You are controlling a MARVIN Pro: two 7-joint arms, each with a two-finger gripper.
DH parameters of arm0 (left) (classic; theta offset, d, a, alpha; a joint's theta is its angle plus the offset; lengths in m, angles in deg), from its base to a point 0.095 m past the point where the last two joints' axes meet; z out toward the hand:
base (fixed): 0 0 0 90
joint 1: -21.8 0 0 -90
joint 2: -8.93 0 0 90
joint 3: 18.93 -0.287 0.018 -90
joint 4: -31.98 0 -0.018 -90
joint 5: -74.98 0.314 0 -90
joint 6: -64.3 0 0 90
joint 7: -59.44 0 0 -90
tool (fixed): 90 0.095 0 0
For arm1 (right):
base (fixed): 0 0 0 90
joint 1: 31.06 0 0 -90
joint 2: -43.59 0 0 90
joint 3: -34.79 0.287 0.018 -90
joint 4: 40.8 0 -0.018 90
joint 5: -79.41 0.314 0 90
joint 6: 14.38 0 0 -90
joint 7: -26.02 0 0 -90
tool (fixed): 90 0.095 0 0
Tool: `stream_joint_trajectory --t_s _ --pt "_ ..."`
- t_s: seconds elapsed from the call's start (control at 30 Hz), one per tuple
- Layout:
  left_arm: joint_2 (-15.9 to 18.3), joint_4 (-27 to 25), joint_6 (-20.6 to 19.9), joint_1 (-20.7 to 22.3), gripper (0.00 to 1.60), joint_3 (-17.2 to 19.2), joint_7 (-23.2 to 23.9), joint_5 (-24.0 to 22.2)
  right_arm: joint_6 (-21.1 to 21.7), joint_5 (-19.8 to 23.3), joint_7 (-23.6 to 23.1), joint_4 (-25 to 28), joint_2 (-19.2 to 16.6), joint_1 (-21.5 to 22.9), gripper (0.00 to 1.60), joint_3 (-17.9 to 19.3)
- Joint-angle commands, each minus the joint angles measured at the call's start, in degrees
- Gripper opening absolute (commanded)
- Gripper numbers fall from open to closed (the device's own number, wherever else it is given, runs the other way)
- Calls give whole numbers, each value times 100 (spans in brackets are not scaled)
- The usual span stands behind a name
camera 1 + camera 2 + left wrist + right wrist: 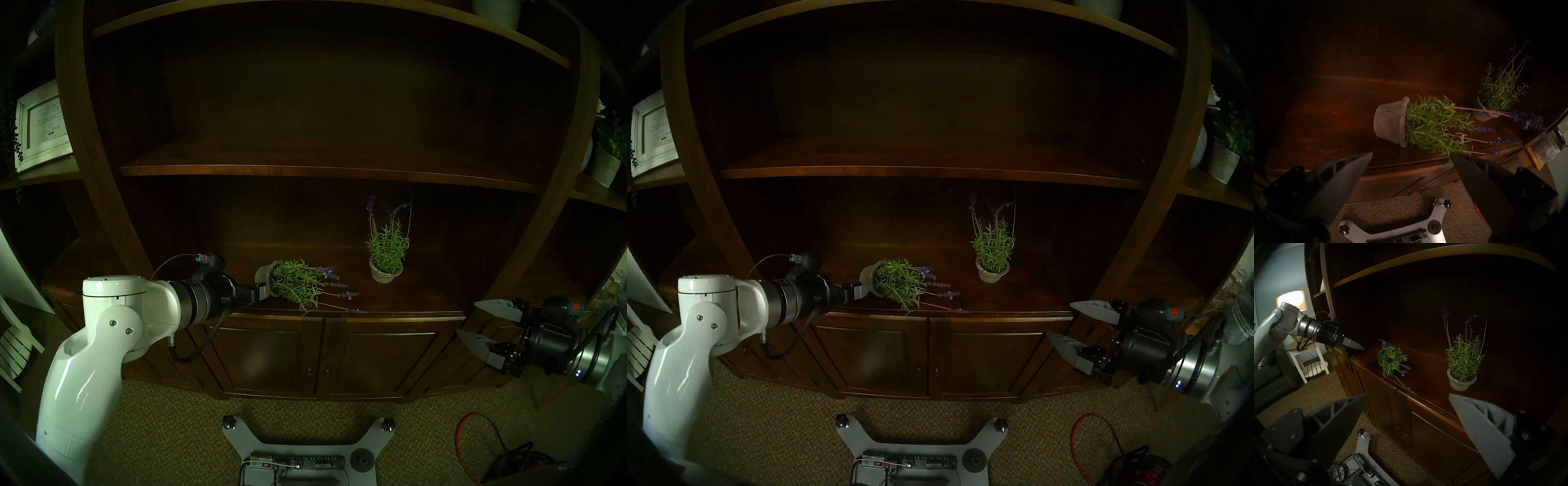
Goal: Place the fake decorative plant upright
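Approaching is, in our judgement, the step in hand: we find the left tool [1410, 155] spread wide and empty, short of the tipped plant [1423, 123], with a clear gap between its fingertips and the pot in the left wrist view. The head view puts the tool's fingertips overlapping the pot's near side.

We advise closing on the pot wall, not the foliage, with the fingers straddling the pot across its width; the stems look too soft to bear a lift. The pot should then be swung up about its base and set down flat.

The tipped plant lies on its side on the cabinet top [424, 298], near the front edge, its pot mouth facing right and its purple flower stems reaching past the edge. The right tool [470, 320] hangs wide and empty, well to the right of the tipped plant. Farther back and right of it, a second plant [386, 258] stands upright.
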Motion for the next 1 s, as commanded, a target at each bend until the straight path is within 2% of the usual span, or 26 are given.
stream_joint_trajectory --t_s 0.0,0.6,0.97 --pt "233 303 6 578 160 -250 232 57 -86 25 13 -39 -63 2 160 4" --pt "311 676 6 1169 160 -564 341 22 -86 109 -61 -140 -174 53 160 4" --pt "230 1120 6 1718 160 -987 296 85 -86 170 -116 -156 -152 90 160 4"
